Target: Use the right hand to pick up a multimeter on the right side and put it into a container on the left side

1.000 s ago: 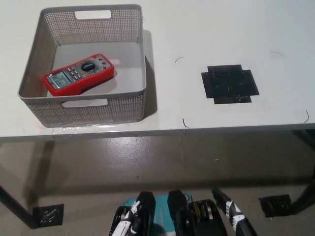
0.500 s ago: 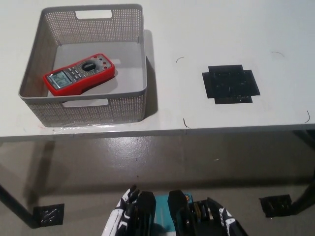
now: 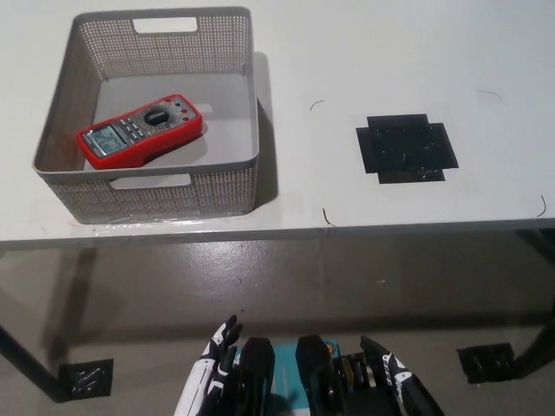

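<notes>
Multimeter unmoved in basket; right hand lowered, grip unclear.

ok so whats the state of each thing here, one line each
multimeter: lying flat inside the container, display up, held by nothing
container: upright on the table's left side, open top
black tape patch: flat on the table, nothing on it
left hand: low below the table edge, holding nothing
right hand: low below the table edge, holding nothing
</notes>
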`<act>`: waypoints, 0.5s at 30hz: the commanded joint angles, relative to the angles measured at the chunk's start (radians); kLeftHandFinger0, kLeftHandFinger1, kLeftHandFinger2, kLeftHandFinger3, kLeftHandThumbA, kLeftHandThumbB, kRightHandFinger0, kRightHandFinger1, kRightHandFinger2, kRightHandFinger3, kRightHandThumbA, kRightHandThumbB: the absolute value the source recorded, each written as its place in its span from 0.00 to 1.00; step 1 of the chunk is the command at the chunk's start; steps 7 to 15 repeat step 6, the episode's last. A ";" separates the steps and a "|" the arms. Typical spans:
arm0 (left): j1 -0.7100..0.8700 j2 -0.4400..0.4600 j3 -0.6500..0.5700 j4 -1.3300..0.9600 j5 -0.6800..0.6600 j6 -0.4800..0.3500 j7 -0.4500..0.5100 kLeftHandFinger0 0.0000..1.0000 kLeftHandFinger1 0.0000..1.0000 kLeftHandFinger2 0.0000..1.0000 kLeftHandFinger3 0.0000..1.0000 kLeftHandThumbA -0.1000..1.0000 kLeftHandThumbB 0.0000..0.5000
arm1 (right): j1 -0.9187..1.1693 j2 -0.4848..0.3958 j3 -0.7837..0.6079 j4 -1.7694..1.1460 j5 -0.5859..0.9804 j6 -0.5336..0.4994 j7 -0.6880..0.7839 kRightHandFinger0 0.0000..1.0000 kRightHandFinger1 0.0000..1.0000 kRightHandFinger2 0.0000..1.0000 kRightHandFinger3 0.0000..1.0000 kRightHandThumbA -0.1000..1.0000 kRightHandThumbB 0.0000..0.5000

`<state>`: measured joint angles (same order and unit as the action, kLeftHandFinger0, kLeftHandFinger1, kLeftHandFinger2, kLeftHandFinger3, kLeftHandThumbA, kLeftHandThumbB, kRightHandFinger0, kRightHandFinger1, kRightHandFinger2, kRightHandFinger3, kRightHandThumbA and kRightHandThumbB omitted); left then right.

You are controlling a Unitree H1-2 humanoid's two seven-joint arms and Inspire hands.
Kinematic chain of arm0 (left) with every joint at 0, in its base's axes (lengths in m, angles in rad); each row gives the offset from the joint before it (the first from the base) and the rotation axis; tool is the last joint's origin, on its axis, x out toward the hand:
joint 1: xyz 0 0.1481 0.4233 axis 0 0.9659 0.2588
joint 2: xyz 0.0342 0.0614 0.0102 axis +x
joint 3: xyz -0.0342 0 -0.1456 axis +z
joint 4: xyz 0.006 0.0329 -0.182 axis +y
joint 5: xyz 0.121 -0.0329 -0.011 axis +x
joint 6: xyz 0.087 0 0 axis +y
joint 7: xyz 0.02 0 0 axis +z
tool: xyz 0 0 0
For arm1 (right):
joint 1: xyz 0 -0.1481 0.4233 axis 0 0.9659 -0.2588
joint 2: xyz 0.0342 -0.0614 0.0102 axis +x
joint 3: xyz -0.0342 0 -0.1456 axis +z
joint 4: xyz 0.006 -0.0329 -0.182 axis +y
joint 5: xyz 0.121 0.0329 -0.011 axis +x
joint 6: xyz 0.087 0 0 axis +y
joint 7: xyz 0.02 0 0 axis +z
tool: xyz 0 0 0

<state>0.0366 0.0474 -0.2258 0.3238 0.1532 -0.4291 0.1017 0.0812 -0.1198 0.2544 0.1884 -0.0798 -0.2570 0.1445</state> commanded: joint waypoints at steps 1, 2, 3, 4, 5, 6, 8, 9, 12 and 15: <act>-0.022 -0.002 -0.003 -0.005 0.004 -0.041 0.009 1.00 1.00 1.00 1.00 1.00 0.85 | -0.012 -0.010 -0.007 -0.043 0.003 0.018 0.025 1.00 1.00 1.00 1.00 1.00 0.84; -0.026 -0.002 -0.002 -0.004 0.003 -0.041 0.006 1.00 1.00 1.00 1.00 1.00 0.83 | -0.013 -0.012 -0.005 -0.050 -0.001 0.027 0.027 1.00 1.00 1.00 1.00 1.00 0.84; -0.027 -0.001 -0.003 -0.004 0.004 -0.041 0.007 1.00 1.00 1.00 1.00 1.00 0.83 | -0.012 -0.012 -0.005 -0.053 -0.003 0.031 0.028 1.00 1.00 1.00 1.00 1.00 0.84; -0.027 -0.001 -0.003 -0.005 0.003 -0.041 0.003 1.00 1.00 1.00 1.00 1.00 0.82 | -0.012 -0.013 -0.003 -0.057 0.000 0.034 0.033 1.00 1.00 1.00 1.00 1.00 0.82; -0.029 -0.001 -0.002 -0.004 0.000 -0.041 0.001 1.00 1.00 1.00 1.00 1.00 0.82 | -0.013 -0.013 -0.003 -0.057 0.000 0.033 0.035 1.00 1.00 1.00 1.00 1.00 0.81; -0.031 -0.002 -0.002 -0.003 0.001 -0.041 0.003 1.00 1.00 1.00 1.00 1.00 0.83 | -0.013 -0.014 -0.003 -0.059 -0.002 0.035 0.036 1.00 1.00 1.00 1.00 1.00 0.81; -0.031 -0.002 -0.002 -0.003 0.001 -0.041 0.003 1.00 1.00 1.00 1.00 1.00 0.83 | -0.013 -0.014 -0.003 -0.059 -0.002 0.035 0.036 1.00 1.00 1.00 1.00 1.00 0.81; -0.031 -0.002 -0.002 -0.003 0.001 -0.041 0.003 1.00 1.00 1.00 1.00 1.00 0.83 | -0.013 -0.014 -0.003 -0.059 -0.002 0.035 0.036 1.00 1.00 1.00 1.00 1.00 0.81; -0.031 -0.002 -0.002 -0.003 0.001 -0.041 0.003 1.00 1.00 1.00 1.00 1.00 0.83 | -0.013 -0.014 -0.003 -0.059 -0.002 0.035 0.036 1.00 1.00 1.00 1.00 1.00 0.81; -0.031 -0.002 -0.002 -0.003 0.001 -0.041 0.003 1.00 1.00 1.00 1.00 1.00 0.83 | -0.013 -0.014 -0.003 -0.059 -0.002 0.035 0.036 1.00 1.00 1.00 1.00 1.00 0.81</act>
